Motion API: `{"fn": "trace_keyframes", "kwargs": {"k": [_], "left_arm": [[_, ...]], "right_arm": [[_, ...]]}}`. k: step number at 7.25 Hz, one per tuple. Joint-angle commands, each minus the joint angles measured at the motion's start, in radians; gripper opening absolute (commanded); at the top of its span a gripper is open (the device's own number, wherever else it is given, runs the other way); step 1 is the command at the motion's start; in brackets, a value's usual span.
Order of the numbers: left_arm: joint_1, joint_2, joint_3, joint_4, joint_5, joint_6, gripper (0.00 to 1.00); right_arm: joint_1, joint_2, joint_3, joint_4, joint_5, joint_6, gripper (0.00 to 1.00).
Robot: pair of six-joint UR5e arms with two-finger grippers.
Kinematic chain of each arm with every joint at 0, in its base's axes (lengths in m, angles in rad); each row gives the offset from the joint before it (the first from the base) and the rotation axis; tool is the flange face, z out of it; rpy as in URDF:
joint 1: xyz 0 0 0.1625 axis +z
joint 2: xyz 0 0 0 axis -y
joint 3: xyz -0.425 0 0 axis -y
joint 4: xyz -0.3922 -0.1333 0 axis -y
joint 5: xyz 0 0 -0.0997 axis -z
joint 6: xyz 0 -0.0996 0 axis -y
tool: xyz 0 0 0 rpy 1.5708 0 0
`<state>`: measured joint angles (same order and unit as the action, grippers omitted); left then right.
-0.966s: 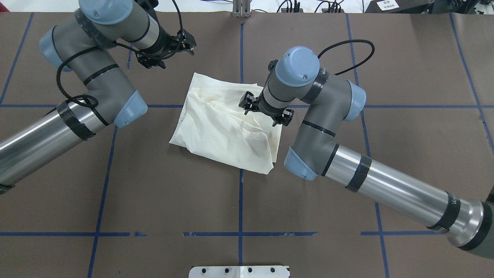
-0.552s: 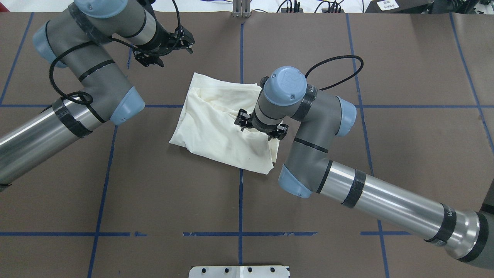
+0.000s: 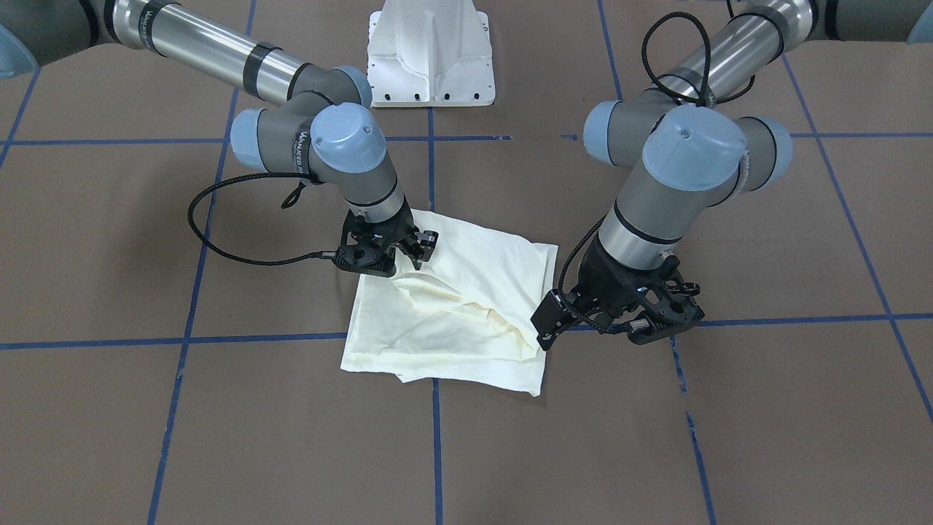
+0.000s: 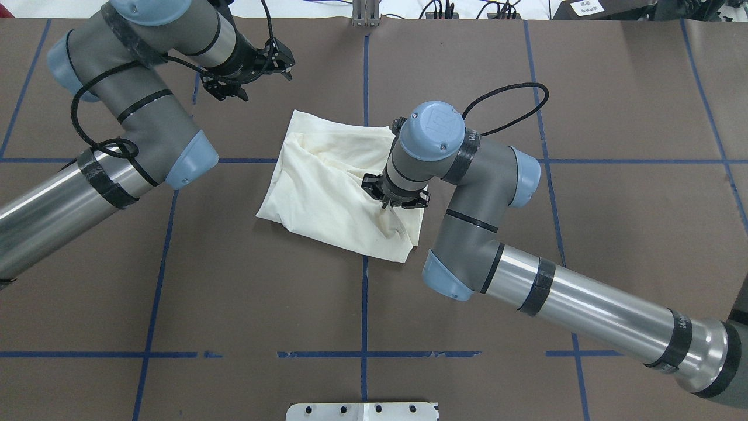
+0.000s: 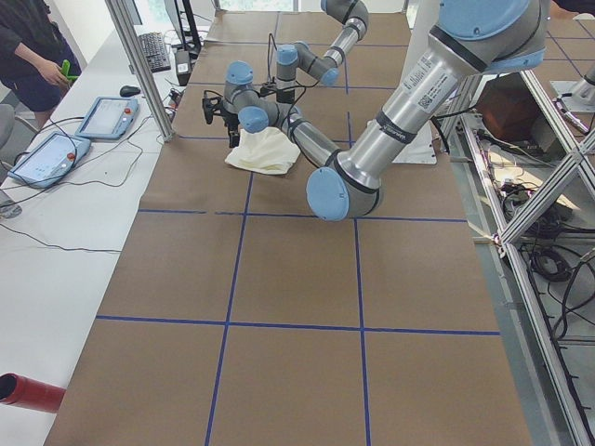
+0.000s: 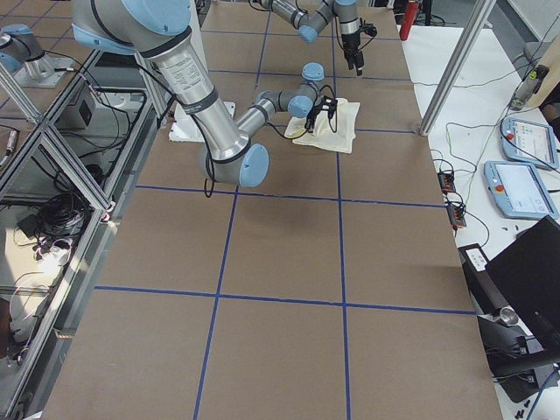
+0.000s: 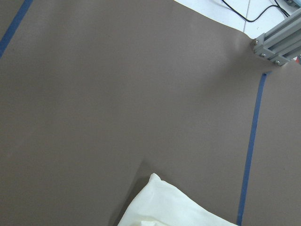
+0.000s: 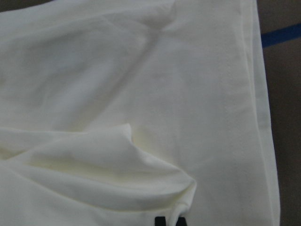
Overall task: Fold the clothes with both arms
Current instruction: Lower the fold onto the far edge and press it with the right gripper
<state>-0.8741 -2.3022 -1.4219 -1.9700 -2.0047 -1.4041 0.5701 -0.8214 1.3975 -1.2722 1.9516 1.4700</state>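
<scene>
T-shirt [image 4: 327, 193] cream, folded (rumpled, plain side up).

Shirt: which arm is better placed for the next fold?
Right. The right pincer is down on the shirt, apparently pinching a fold; the left pincer hangs open over table past its corner.

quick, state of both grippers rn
Left gripper: open, empty, beside the shirt.
Right gripper: closed on a fold of the shirt.
</scene>
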Motion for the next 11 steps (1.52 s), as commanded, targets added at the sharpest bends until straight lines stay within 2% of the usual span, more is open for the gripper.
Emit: {"fn": "trace_keyframes", "kwargs": {"k": [1, 2, 7, 8, 10, 11], "left_arm": [[0.000, 0.000, 0.000, -0.001, 0.000, -0.001, 1.00], [0.000, 0.000, 0.000, -0.001, 0.000, -0.001, 1.00], [0.000, -0.002, 0.001, -0.001, 0.000, -0.001, 1.00], [0.000, 0.000, 0.001, -0.001, 0.000, -0.001, 1.00], [0.000, 0.015, 0.001, -0.021, -0.002, 0.001, 1.00], [-0.003, 0.035, -0.015, -0.079, -0.002, 0.002, 1.00]], "right_arm": [[0.025, 0.002, 0.000, 0.002, 0.013, -0.022, 0.19], [0.048, 0.001, 0.001, 0.005, 0.044, -0.023, 0.00], [0.143, -0.044, 0.017, 0.042, 0.049, -0.020, 0.00], [0.142, -0.044, 0.014, 0.042, 0.046, -0.022, 0.99], [0.177, -0.039, 0.011, 0.040, 0.056, -0.069, 1.00], [0.221, -0.042, 0.012, 0.037, 0.116, -0.107, 1.00]]}}
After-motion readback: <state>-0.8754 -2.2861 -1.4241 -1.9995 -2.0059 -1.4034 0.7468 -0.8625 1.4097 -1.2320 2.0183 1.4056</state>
